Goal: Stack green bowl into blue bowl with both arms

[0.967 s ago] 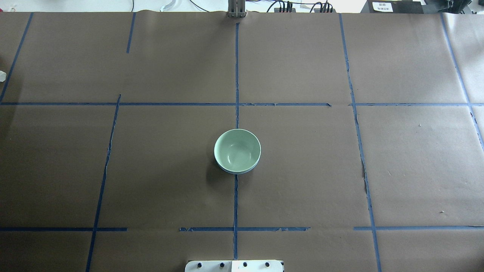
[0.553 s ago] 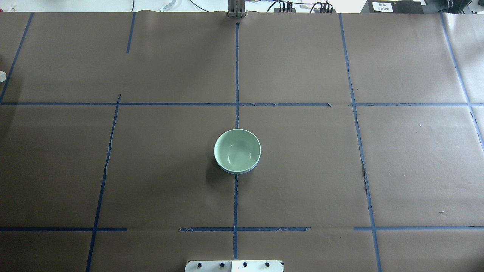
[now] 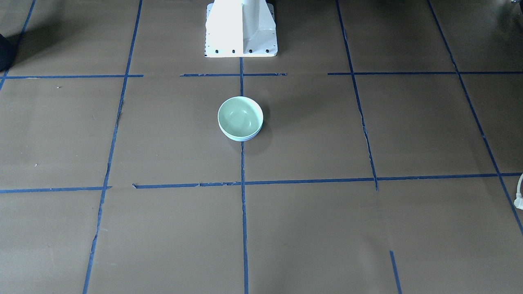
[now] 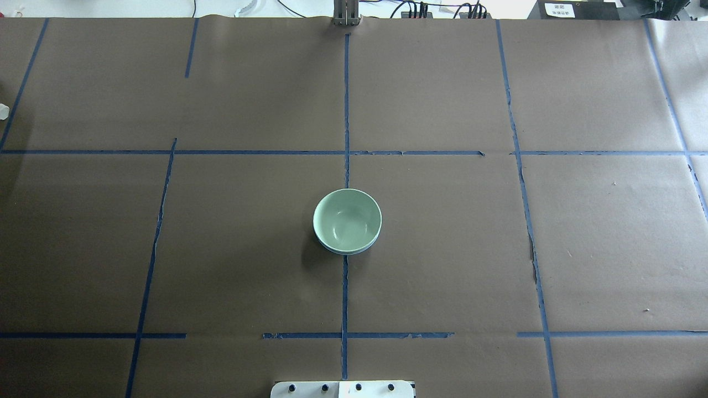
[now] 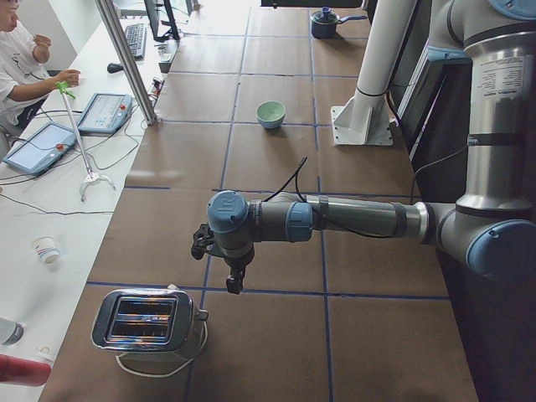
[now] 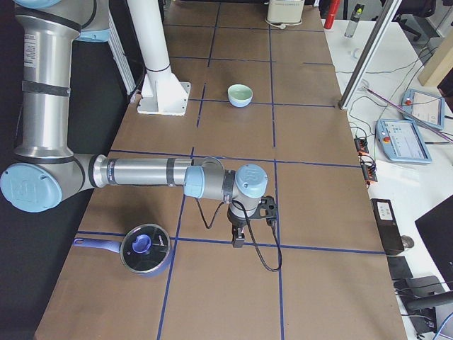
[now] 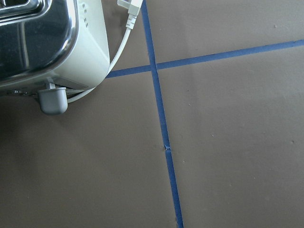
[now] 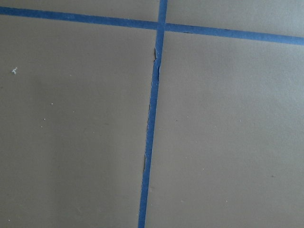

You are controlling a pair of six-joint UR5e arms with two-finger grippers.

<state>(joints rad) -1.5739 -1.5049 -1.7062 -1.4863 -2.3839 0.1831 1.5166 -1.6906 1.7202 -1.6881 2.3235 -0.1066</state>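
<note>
The mint-green bowl [image 4: 347, 220] sits nested inside the blue bowl [image 4: 347, 252] at the table's centre. Only a thin light-blue rim of the blue bowl shows under it, also in the front-facing view [image 3: 241, 139]. The green bowl [image 3: 240, 116] is upright. Both arms are far from the bowls. My left gripper [image 5: 234, 282] hangs over the table near a toaster and shows only in the left side view. My right gripper [image 6: 238, 241] hangs over a tape cross near a pot and shows only in the right side view. I cannot tell whether either is open or shut.
A silver toaster [image 5: 146, 320] with a white cord stands at the table's left end, close under the left wrist camera [image 7: 42, 42]. A blue pot with a dark lid [image 6: 145, 249] stands at the right end. The white pedestal [image 3: 241, 28] is behind the bowls. An operator [image 5: 17, 50] sits at a side desk.
</note>
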